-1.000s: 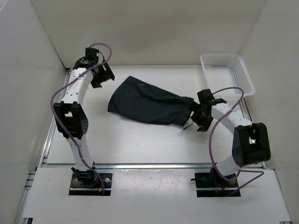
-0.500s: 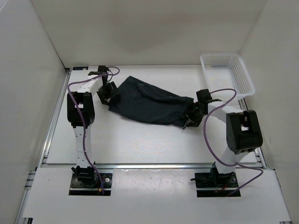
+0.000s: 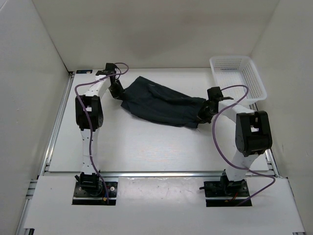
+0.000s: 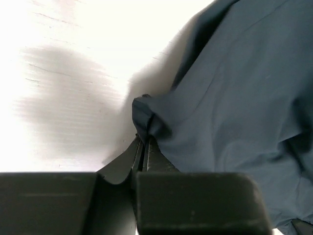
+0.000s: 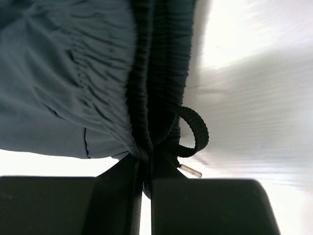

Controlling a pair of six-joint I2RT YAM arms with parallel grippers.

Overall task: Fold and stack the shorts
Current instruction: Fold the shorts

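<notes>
Two grippers hold the shorts [image 3: 161, 104], which lie stretched slantwise on the white table [image 3: 146, 147], running from upper left of the top view down to centre right. Nearest, at the lower end, the right gripper [image 3: 202, 111] has its jaws clamped together on the gathered waistband [image 5: 146, 73]. A loop of black drawstring [image 5: 198, 132] with a clear tip hangs just beside the fingers. A little farther back, the left gripper [image 3: 118, 92] pinches a folded corner of the cloth, its jaws closed on it. Farthest, the white mesh basket [image 3: 238, 77] sits in the upper right corner. A second ago the left gripper hung clear of the shorts at upper left. It has since come down onto their left edge, and the cloth's lower left bulge has drawn up and tightened.
</notes>
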